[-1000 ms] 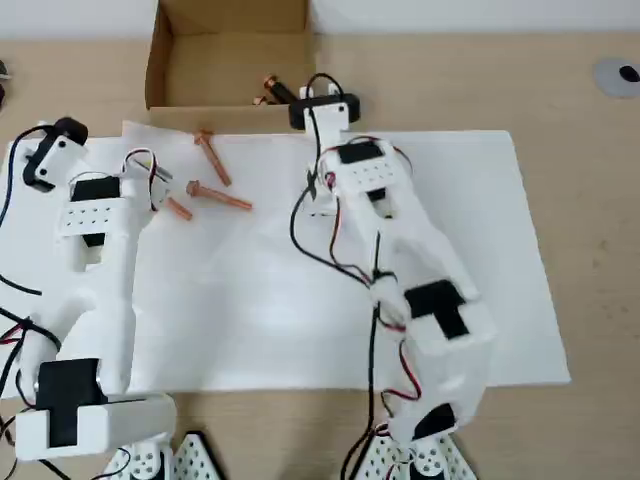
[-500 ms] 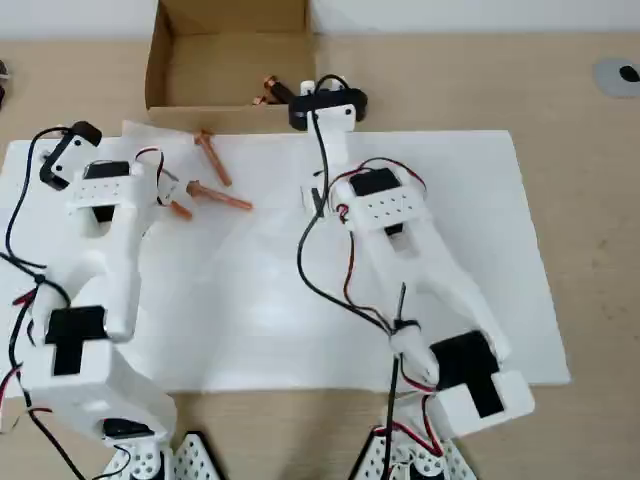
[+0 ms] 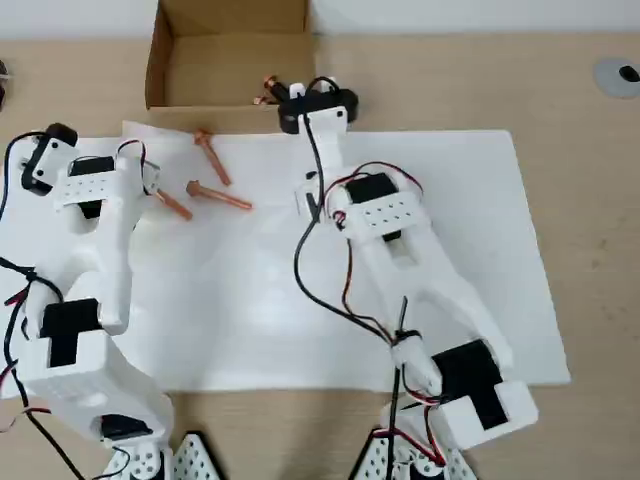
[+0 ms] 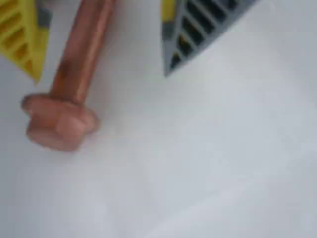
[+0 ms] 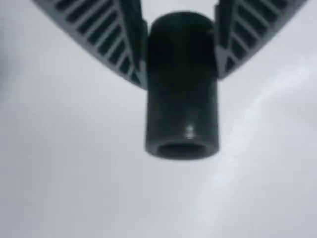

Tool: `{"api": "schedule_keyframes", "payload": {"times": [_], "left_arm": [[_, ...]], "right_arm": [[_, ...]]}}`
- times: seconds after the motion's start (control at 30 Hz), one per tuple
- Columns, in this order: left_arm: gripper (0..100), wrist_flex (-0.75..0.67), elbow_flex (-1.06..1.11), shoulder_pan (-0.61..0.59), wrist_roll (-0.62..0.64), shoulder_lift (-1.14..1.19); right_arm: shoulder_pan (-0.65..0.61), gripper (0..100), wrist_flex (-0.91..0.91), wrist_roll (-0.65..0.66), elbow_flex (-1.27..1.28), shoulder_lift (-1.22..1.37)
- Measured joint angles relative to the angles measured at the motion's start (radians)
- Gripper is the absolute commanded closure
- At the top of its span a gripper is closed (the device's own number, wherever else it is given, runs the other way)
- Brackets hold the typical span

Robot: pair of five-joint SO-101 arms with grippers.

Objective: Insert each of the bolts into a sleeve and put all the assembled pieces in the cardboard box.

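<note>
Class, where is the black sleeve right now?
In the right wrist view, the black sleeve sits clamped in the right end effector, over the white sheet.

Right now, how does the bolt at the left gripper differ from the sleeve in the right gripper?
The bolt is copper with a hex head; the sleeve is black and hollow. The bolt lies unclamped on the white sheet inside the open left gripper; the right gripper clamps the sleeve. Both sit between a gripper's jaws.

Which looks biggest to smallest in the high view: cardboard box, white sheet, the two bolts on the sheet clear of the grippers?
1. white sheet
2. cardboard box
3. upper bolt and lower bolt: near alike, not ranked.
</note>
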Motion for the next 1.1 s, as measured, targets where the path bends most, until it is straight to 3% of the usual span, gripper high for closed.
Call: {"api": "schedule_keyframes", "payload": {"times": [0.43,0.67,0.83,1.1], "left_arm": [[83,-0.086,-0.028,0.000,0.000,0.097],[84,0.063,-0.209,-0.002,0.000,0.210],[97,0.158,-0.307,-0.002,0.000,0.265],[98,0.186,-0.334,0.000,-0.041,0.276]], "right_arm": [[-0.003,98.7,0.000,0.000,0.023,-0.037],[-0.003,98.7,-0.003,0.000,0.049,-0.092],[-0.003,98.7,-0.018,0.000,0.061,-0.092],[-0.003,98.7,-0.018,0.000,0.061,-0.092]]}}
